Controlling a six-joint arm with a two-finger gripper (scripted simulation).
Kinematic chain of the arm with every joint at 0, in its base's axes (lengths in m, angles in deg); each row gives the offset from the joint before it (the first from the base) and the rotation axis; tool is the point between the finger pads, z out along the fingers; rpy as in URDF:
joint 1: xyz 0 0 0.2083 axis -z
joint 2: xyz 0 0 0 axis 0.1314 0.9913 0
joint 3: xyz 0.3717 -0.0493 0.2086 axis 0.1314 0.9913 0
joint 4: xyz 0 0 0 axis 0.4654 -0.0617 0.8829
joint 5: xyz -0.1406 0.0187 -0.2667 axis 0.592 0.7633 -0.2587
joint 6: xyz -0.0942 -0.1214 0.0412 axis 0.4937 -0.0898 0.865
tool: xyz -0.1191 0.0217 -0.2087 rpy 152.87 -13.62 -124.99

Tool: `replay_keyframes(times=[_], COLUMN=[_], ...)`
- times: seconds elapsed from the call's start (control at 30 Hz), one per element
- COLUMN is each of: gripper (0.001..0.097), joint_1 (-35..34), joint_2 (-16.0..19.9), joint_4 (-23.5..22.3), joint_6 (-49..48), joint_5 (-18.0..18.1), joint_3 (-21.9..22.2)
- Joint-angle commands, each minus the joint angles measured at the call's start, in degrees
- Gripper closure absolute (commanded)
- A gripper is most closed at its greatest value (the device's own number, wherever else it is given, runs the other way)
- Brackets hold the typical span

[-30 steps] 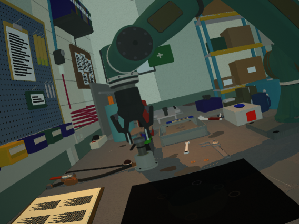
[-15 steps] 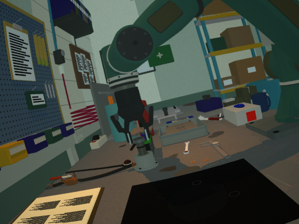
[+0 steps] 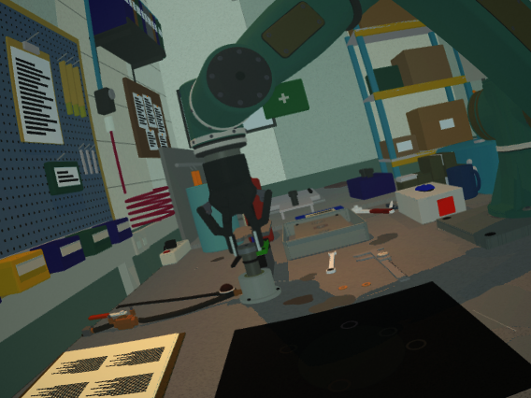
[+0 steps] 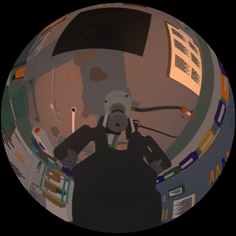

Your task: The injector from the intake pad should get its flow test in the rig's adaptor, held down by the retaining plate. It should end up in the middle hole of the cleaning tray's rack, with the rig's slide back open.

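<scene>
The injector (image 3: 251, 257) (image 4: 116, 121) is partly hidden between my fingers; it stands upright as a dark grey cylinder in the round grey adaptor (image 3: 258, 287) (image 4: 117, 101) on the bench, with a green tab on its side. My gripper (image 3: 245, 249) (image 4: 117, 126) comes down over it from above and grips the injector's upper body. The cleaning tray (image 3: 325, 230) sits behind and to the right, a grey open box; its rack holes are too small to make out. I cannot pick out the rig's slide or retaining plate.
A large black mat (image 3: 374, 347) (image 4: 102, 30) fills the near bench. A hose with an orange fitting (image 3: 121, 318) runs left from the adaptor. A small wrench (image 3: 331, 261), a white box with a red square (image 3: 430, 202) and a printed sheet (image 3: 107, 368) lie around.
</scene>
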Motion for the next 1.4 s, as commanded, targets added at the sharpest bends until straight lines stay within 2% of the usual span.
replay_keyframes(times=[0.0,1.0,1.37], gripper=[0.0603,0.0901,0.0901], joint_1=[0.0,0.0,0.0], joint_2=[0.0,0.0,-0.2], joint_4=[0.0,0.0,0.0], joint_6=[0.0,0.0,0.0], joint_5=[0.0,0.0,0.2], joint_3=[0.0,0.0,-0.1])
